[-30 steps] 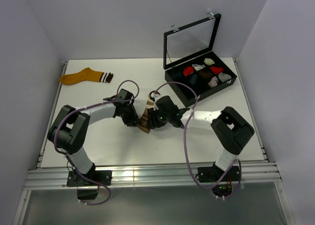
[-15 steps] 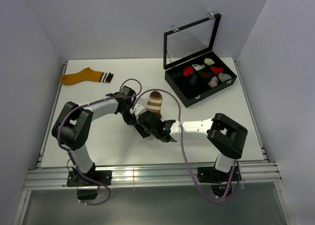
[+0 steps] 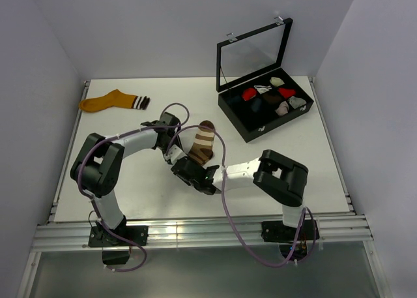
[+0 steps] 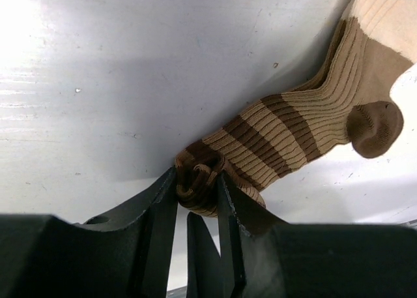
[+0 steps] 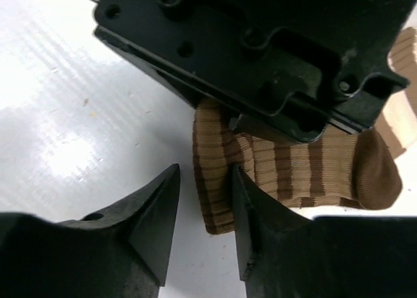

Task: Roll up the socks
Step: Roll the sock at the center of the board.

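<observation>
The brown sock with cream stripes (image 3: 203,141) lies mid-table, toe pointing away. My left gripper (image 3: 174,156) is shut on its rolled cuff end, seen in the left wrist view (image 4: 197,184) with the sock's leg and heel (image 4: 293,128) stretching away to the right. My right gripper (image 3: 187,174) sits just in front of it, open. In the right wrist view (image 5: 203,174) the sock's rolled end (image 5: 215,180) lies between the jaws, against the right finger (image 5: 238,200), under the left gripper's body. The mustard-orange sock (image 3: 107,102) lies flat at the far left.
A black compartment case (image 3: 236,120) with small sock bundles stands at the back right, its glass lid (image 3: 254,50) propped open. Both arms' cables loop over the middle of the table. White walls close in the left, back and right sides.
My right gripper turned at the near side of the sock, below the left gripper. The sock now lies flat, toe away; the left gripper keeps hold.
</observation>
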You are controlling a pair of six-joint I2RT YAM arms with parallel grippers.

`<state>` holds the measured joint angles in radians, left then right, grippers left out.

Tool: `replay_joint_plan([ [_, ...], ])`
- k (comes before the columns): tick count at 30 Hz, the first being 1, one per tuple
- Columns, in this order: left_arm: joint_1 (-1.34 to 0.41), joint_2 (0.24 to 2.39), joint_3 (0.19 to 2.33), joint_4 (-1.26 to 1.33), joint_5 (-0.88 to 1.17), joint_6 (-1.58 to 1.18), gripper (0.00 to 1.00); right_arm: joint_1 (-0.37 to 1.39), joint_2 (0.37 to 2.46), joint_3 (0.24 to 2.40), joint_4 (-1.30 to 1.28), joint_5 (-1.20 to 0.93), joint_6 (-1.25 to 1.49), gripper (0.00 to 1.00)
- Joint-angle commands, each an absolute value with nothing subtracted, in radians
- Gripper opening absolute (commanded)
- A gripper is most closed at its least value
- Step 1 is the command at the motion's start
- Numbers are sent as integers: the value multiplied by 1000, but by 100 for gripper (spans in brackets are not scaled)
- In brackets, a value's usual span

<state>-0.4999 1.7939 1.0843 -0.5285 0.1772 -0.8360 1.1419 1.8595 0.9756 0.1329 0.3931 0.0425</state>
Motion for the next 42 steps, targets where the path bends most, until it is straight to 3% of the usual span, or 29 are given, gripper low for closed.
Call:
replay_joint_plan([
  [1, -502, 1819, 1095, -575, 138, -782, 34, 1140, 1927, 968, 123, 471, 58, 43],
  [3, -502, 1816, 1098, -575, 143, -773, 35, 1137, 1950, 956, 120, 466, 72, 33],
  [4, -502, 1815, 1100, -575, 143, -772, 36, 1135, 1956, 953, 117, 453, 78, 26],
  [5, -502, 1806, 1100, -575, 140, -770, 39, 1134, 1959, 943, 111, 440, 93, 11],
  [7, -500, 1795, 1104, -575, 132, -772, 42, 1128, 1950, 931, 107, 385, 115, 0],
  [14, -488, 1694, 1088, -539, 72, -834, 76, 1059, 1832, 903, 94, 36, 238, 0],
  [17, -469, 1628, 1039, -500, 54, -885, 83, 999, 1810, 913, 103, -155, 290, 0],
  [27, -416, 1414, 838, -359, 106, -948, 81, 767, 1862, 864, 313, -636, 551, 0],
  [42, -503, 1456, 762, -282, 163, -1014, 73, 630, 1990, 776, 516, -747, 767, 1],
])
